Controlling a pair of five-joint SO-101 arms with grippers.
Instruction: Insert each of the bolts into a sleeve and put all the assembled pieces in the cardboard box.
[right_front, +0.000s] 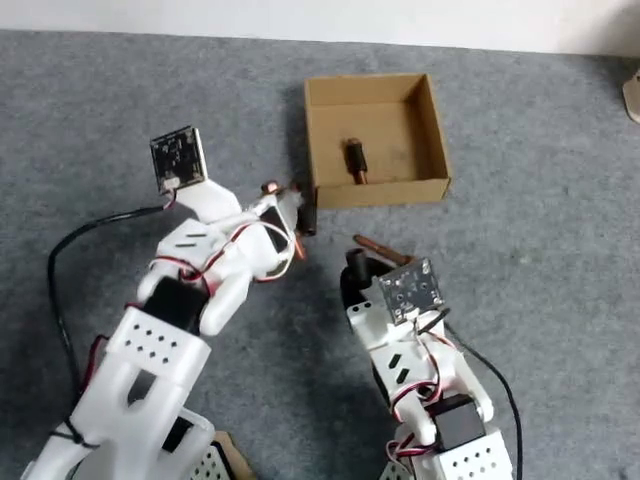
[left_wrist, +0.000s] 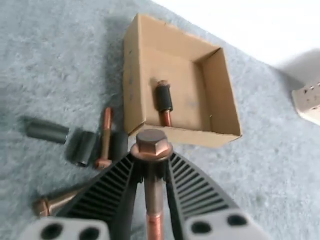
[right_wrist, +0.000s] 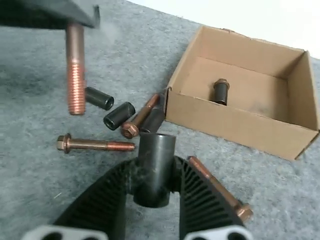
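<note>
Four unassembled bolts (right_wrist: 95, 145), four unassembled sleeves (right_wrist: 119, 115), one assembled piece (right_wrist: 220, 91), one cardboard box (right_wrist: 240, 125).

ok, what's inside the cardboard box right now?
One copper-coloured bolt pushed through a black cylindrical sleeve, lying on the floor of the open brown cardboard box. The sleeve covers the bolt's middle.

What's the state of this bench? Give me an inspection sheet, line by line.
Surface: grey carpet.
Job's things: one bolt-in-sleeve piece in the cardboard box; three loose bolts and three loose sleeves on the carpet.
Clutter: nothing seen.
Grippers: left gripper shut on a bolt; right gripper shut on a sleeve.
Cables: black cable beside the left arm.
Surroundings: white surface beyond the carpet; pale object at the edge.
</note>
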